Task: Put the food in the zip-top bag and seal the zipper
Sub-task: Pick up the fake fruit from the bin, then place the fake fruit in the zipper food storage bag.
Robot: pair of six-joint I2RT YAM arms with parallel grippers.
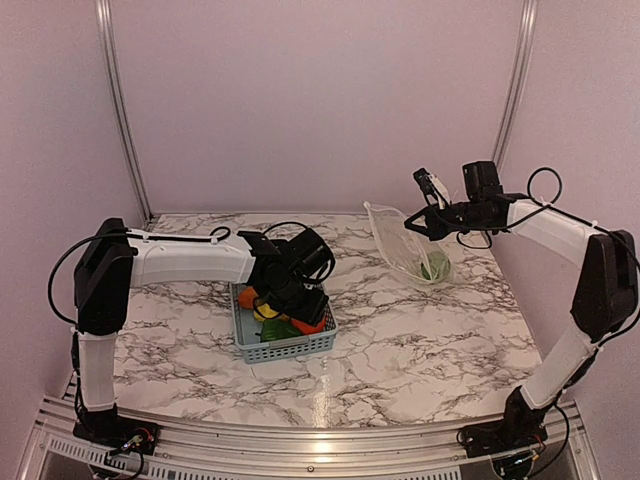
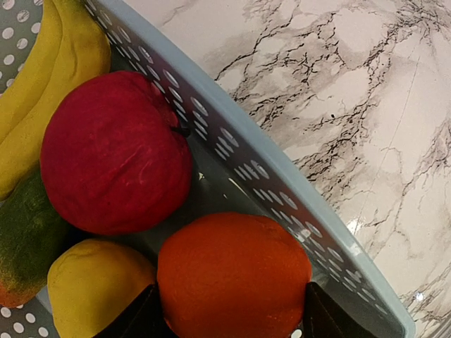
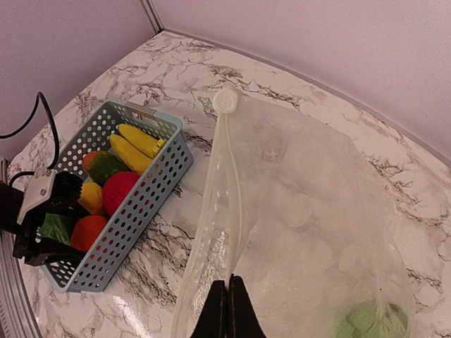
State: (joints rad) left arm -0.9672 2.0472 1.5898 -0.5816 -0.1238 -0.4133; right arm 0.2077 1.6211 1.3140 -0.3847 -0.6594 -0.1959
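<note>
Where the left arm reaches down over the marble-patterned bench (image 1: 400, 350), we see the left tool (image 2: 232, 320) sunk into the blue-grey perforated plastic basket (image 1: 290, 350). Its two dark fingers (image 2: 137, 320) sit against either side of a round orange toy fruit (image 2: 232, 278), pinching it low in the basket's corner. Packed around that fruit, all inside the basket, we find a red toy apple (image 2: 113, 151), a pair of yellow toy bananas (image 2: 42, 91), a small yellow rounded piece (image 2: 95, 289) and a dark green piece (image 2: 25, 239).

Well apart to the right, the clear crinkly zip-top bag (image 1: 400, 245) hangs tilted, with its lower end resting on the bench. A pale green toy piece (image 3: 370, 320) lies inside it near the bottom. The right tool (image 3: 227, 310) has its fingers pressed together on the bag's mouth edge, pinching the narrow pale zipper strip (image 3: 227, 211). That strip runs away from the tool to a round tab (image 3: 227, 101) at the far end. We cannot tell whether the mouth is sealed.
</note>
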